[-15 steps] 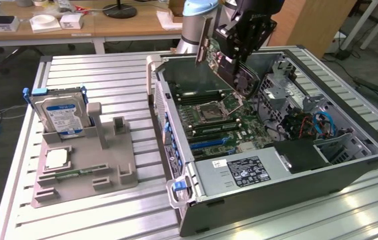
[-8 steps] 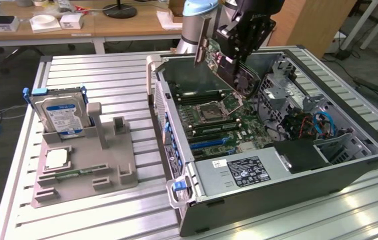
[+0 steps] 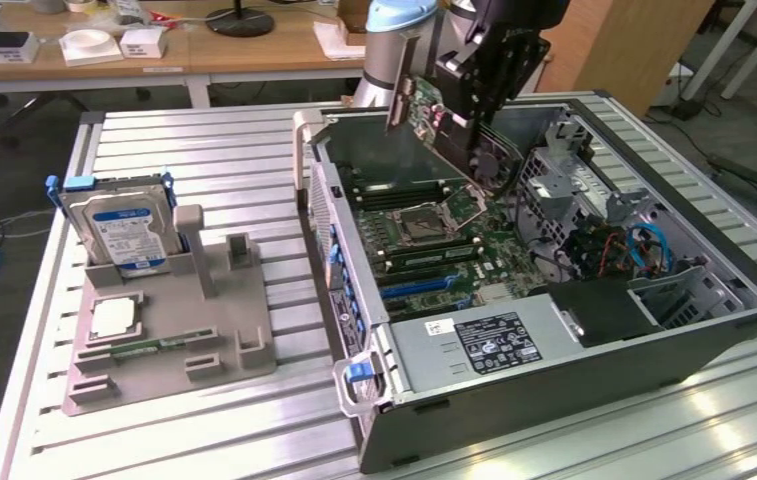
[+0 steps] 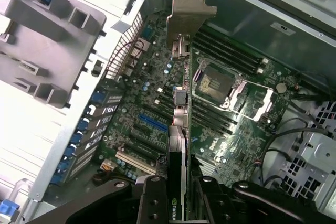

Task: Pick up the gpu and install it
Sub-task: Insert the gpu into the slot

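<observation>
Aloft, gpu (image 4: 179,103) in end effector (image 4: 179,195) over open case (image 3: 552,400), motherboard (image 3: 485,250) inside

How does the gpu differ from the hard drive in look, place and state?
The gpu is a thin card with a silver end bracket; the hard drive is a boxy silver block with a blue label. The gpu hangs in the gripper above the open computer case; the hard drive stands in the gray holder. The gpu is gripped; the hard drive is untouched. Both are roughly on edge.
</observation>
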